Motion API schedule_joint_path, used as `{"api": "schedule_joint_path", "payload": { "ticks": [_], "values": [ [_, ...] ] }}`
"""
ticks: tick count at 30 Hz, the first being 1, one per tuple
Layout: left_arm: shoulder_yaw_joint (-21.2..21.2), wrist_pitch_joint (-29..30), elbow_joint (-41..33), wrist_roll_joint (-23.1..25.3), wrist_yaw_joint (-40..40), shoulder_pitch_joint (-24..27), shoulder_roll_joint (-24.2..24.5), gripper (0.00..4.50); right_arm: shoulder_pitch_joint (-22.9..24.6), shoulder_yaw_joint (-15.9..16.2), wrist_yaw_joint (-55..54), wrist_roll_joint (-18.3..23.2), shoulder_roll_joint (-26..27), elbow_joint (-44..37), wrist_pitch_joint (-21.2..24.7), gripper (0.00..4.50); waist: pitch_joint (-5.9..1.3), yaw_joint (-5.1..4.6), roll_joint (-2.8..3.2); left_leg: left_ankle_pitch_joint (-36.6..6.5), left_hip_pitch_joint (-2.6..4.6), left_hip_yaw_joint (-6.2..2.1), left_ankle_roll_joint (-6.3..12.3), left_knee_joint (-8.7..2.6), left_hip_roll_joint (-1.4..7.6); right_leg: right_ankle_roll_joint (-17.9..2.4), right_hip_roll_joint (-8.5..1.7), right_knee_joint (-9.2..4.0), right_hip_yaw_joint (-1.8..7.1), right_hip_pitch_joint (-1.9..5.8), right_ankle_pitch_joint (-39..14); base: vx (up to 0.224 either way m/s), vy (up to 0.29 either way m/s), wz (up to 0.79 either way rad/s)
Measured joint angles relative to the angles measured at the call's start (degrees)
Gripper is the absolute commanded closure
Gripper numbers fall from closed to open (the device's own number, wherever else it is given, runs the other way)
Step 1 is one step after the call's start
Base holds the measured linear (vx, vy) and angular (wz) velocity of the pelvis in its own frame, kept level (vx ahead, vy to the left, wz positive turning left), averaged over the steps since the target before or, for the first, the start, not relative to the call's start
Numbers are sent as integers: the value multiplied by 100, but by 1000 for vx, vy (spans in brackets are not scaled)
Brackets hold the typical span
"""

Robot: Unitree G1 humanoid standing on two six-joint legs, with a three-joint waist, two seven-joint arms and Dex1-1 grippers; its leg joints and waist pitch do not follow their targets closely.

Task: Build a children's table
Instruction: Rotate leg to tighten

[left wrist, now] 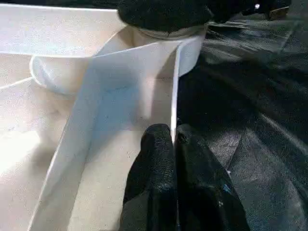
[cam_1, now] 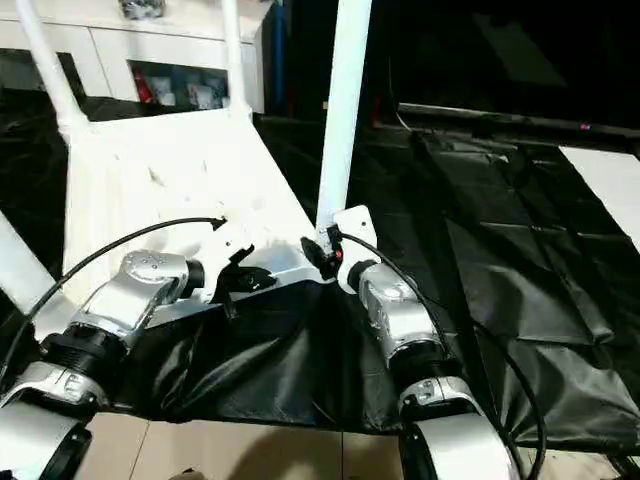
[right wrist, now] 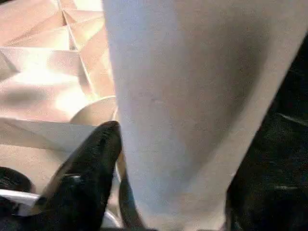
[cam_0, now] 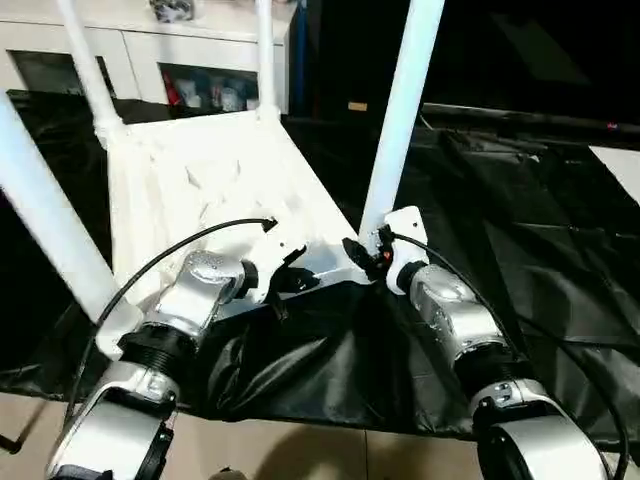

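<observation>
The white table top (cam_0: pixel 215 175) lies upside down, ribbed underside up, on a black sheet. Several white legs stand upright in its corner sockets; the near right leg (cam_0: pixel 400 110) rises just ahead of my right arm. My right gripper (cam_0: pixel 365 255) is opening at this leg's base, with one black finger (right wrist: pixel 91 163) on each side of the leg (right wrist: pixel 183 96). My left gripper (cam_0: pixel 290 278) is shut on the top's near rim (left wrist: pixel 174 86), its fingers (left wrist: pixel 159 159) pinching the thin wall close to the near right socket (left wrist: pixel 159 36).
A black sheet (cam_0: pixel 520 250) covers the floor around the table and ends at bare tan floor (cam_0: pixel 300 450) near my arms. A white glass-door cabinet (cam_0: pixel 200 60) stands behind. A flat white board (cam_0: pixel 620 165) lies at the far right.
</observation>
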Motion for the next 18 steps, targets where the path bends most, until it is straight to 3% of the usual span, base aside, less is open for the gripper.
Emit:
{"api": "schedule_joint_path", "payload": {
  "ticks": [5, 13, 18],
  "values": [
    [-51, -152, -156, -31, -372, 48, 197, 450, -1, 19, 408, 95, -32, -140, 44, 61, 0, 14, 0, 0, -8, 1, -1, -10, 3, -26, 11, 28, -9, -32, 43, 0, 0, 0],
    [12, -361, -299, -250, -955, 187, 488, 450, -17, 364, 1876, 138, -568, -219, 142, 2, 20, 34, 48, 2, -20, 14, -1, -21, 7, -34, 21, 19, 0, -57, 25, 0, 0, 0],
    [-15, -359, -418, -406, -1581, 285, 707, 450, -2, 1049, 3618, -34, -1425, -451, -41, 2, 34, 169, 66, 9, -18, 16, 15, -3, 11, -35, 19, 14, -2, -59, 24, 0, 0, 0]
  ]
}}
